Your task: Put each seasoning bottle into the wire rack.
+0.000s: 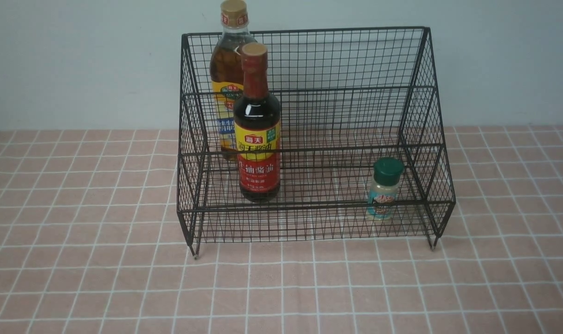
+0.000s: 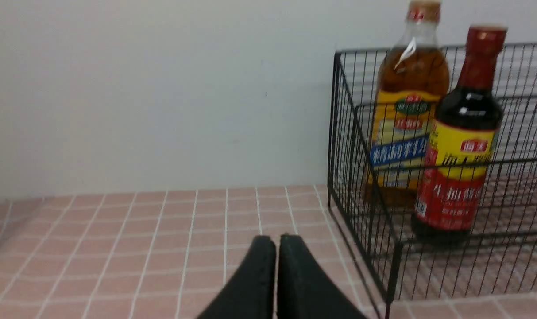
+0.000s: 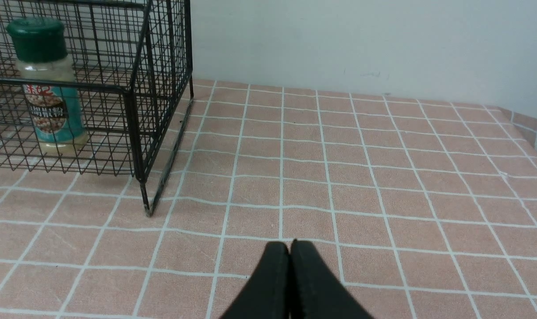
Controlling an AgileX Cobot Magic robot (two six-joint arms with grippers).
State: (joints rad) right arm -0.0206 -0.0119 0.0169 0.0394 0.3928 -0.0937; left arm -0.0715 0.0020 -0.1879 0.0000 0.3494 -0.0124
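Inside the wire rack (image 1: 309, 139) all three sit already: amber bottle (image 1: 226, 83) probably on the upper tier, soy-sauce bottle (image 1: 257, 134) and shaker (image 1: 383, 189) lower. Both arms' fingers (image 2: 275, 248) (image 3: 289, 252) are pressed together, empty. Looks finished; nothing left.

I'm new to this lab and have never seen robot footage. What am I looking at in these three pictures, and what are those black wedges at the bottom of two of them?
It is one moment from three cameras on a two-armed robot. The front view looks forward from between the arms; neither arm shows there. On the pink checked tablecloth stands a black wire rack. Inside it are an amber-liquid bottle at the back, a dark soy-sauce bottle before it, and a small green-capped shaker toward the right. The other two pictures come from cameras on the wrists. The wedges are the left gripper and the right gripper, both shut and holding nothing.
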